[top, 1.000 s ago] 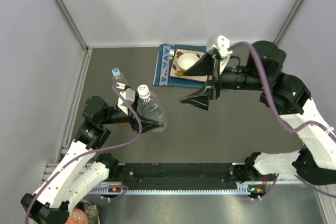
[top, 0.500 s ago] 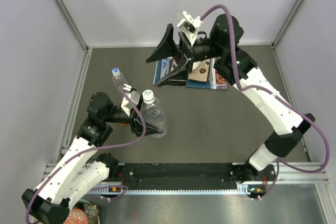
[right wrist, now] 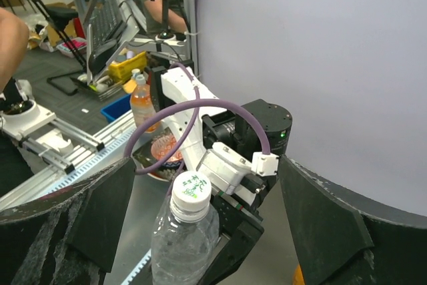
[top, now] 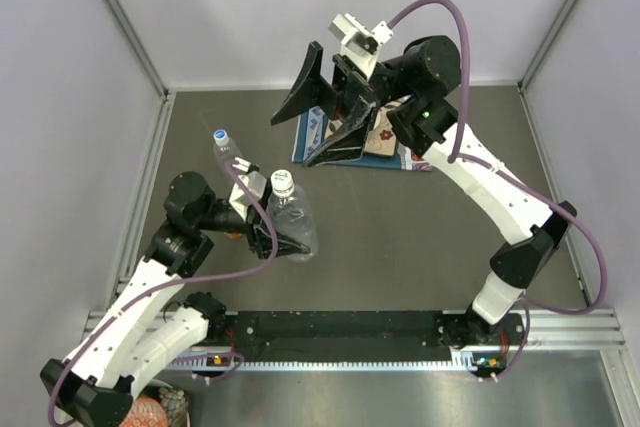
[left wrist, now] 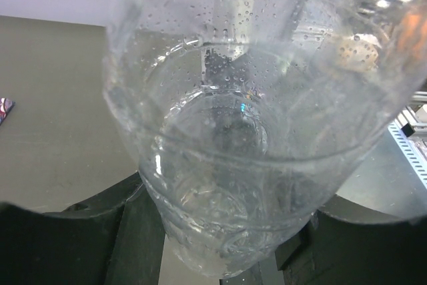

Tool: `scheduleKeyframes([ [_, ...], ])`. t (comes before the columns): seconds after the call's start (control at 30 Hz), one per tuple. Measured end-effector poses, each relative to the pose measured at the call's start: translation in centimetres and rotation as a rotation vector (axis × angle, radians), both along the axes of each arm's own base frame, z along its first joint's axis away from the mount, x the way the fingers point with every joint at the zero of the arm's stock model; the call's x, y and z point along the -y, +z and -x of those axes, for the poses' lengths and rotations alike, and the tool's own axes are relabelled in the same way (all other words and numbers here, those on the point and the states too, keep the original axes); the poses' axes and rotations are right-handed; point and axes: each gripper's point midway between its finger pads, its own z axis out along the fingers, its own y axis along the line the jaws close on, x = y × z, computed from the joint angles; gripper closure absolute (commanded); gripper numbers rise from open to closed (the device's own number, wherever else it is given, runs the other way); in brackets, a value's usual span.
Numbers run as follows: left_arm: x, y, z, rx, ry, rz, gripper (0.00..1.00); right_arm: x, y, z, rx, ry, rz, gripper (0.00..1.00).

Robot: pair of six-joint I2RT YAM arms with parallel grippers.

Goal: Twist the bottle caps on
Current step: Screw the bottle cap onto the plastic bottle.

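one clear bottle [top: 290, 219] held for capping — risks at the tightening step
left gripper [top: 268, 230] clenched round the clear bottle, white cap [top: 283, 183] seated on its neck; right gripper [top: 290, 142] spread wide, empty, up beyond the bottle — an off-centre descent could tip the thin bottle or cross-thread the cap.

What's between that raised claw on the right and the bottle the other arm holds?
Nothing. In the top view only bare table lies between the right gripper and the bottle; the right wrist view shows open air down to its cap.
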Motion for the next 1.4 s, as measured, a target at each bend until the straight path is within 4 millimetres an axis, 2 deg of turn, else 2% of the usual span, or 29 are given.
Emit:
scheduleKeyframes([
  [0.17, 0.2, 0.1, -0.4, -0.004, 0.002, -0.004, 0.94, -0.1, -0.3, 0.4, -0.001, 0.018, 0.004, 0.19],
  [0.5, 0.3, 1.5, -1.7, 0.088, 0.039, -0.021, 0.95, -1.7, -2.2, 0.3, -0.06, 0.049, 0.068, 0.24],
  [0.83, 0.3, 0.7, -2.5, 0.116, 0.068, -0.059, 0.95, -2.6, -3.6, 0.3, -0.095, 0.07, 0.105, 0.33],
  [1.07, 0.1, 0.1, -2.4, 0.106, 0.069, -0.077, 0.96, -2.5, -4.6, 0.6, -0.136, 0.075, 0.13, 0.34],
  [1.4, 0.1, 0.3, -2.4, 0.108, 0.073, -0.073, 0.96, -2.2, -4.3, 0.9, -0.14, 0.064, 0.111, 0.32],
])
